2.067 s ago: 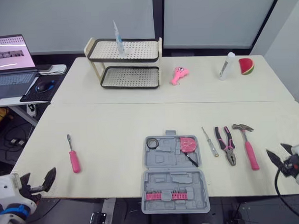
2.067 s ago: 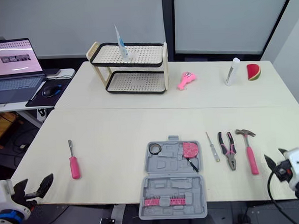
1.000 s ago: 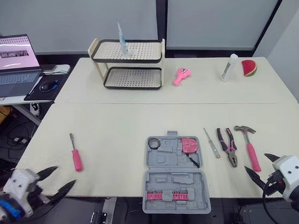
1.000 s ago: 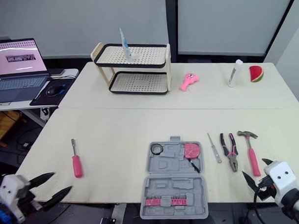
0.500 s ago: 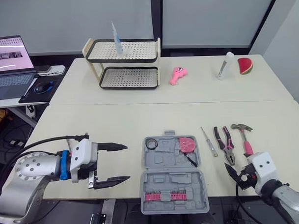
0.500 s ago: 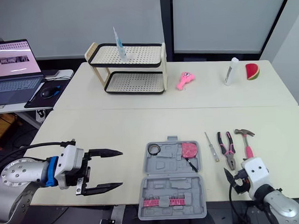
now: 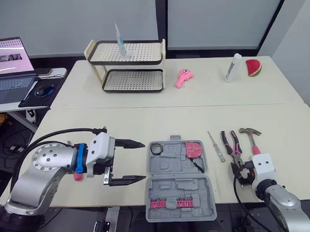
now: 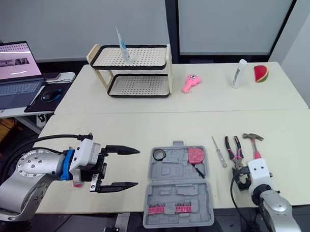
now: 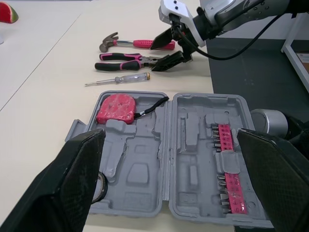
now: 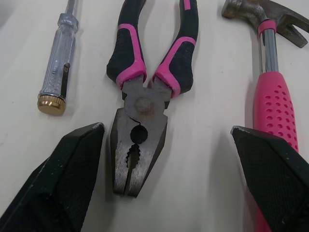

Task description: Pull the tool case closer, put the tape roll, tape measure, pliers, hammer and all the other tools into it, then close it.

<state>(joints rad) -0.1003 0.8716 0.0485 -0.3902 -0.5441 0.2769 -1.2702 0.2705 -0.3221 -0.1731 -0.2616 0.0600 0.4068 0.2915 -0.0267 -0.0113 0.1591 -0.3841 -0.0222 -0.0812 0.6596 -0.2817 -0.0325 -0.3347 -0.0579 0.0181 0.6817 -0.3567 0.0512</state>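
Observation:
The grey tool case point(image 7: 180, 181) lies open near the table's front edge. A black tape roll point(image 7: 157, 148) and a pink tape measure point(image 7: 195, 149) sit in its far half, and pink bits point(image 9: 227, 171) in its near half. To its right lie a clear screwdriver point(image 7: 215, 146), the pink-handled pliers point(image 10: 145, 96) and a hammer point(image 7: 251, 140). My left gripper point(image 7: 141, 161) hangs open just left of the case. My right gripper point(image 10: 166, 145) is open, its fingers straddling the pliers' nose. A pink screwdriver point(image 8: 78, 184) peeks out under my left arm.
A two-tier rack point(image 7: 127, 66) with a tube on top stands at the back. A pink toy point(image 7: 183, 77), a white bottle point(image 7: 232, 67) and a watermelon slice point(image 7: 253, 67) lie at the back right. A laptop point(image 7: 8, 62) sits on a side desk at the left.
My left arm has swung up from below the table edge to beside the case, fingers spread. My right gripper has moved in from the table's right edge to the pliers' nose.

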